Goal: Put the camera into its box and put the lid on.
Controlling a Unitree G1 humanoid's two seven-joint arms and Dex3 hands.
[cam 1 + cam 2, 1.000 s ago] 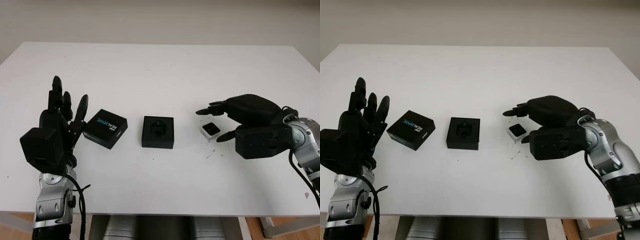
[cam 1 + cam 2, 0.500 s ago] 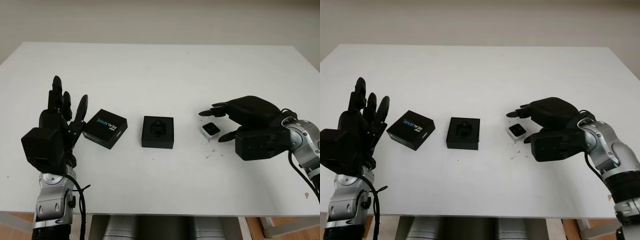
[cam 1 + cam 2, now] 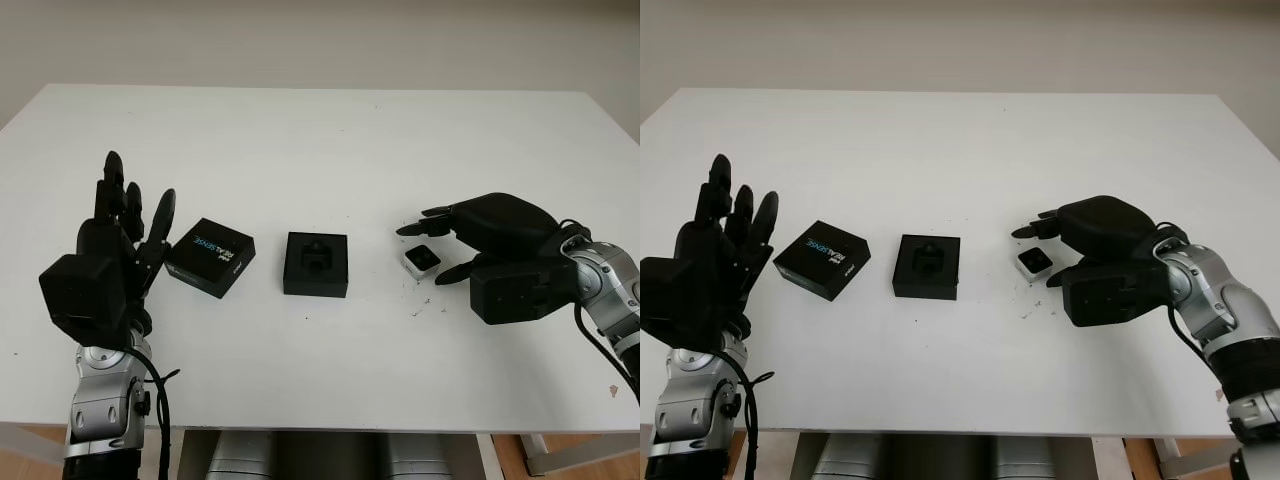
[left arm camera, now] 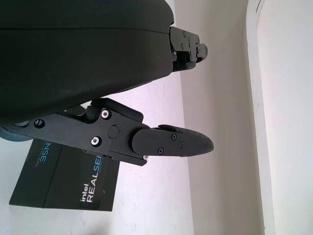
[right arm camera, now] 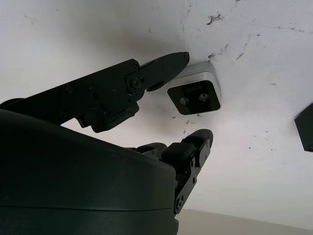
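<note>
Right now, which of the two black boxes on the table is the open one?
The middle box: its moulded insert shows. The lid beside the left hand is closed-faced, with printed lettering.

Lid left, box centre, camera right, seemingly between right hand fingers.

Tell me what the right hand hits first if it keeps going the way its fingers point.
Most likely the camera: the right hand is open with fingers on either side of it, pointing toward the open box beyond. Whether the fingers already touch the camera is unclear.
</note>
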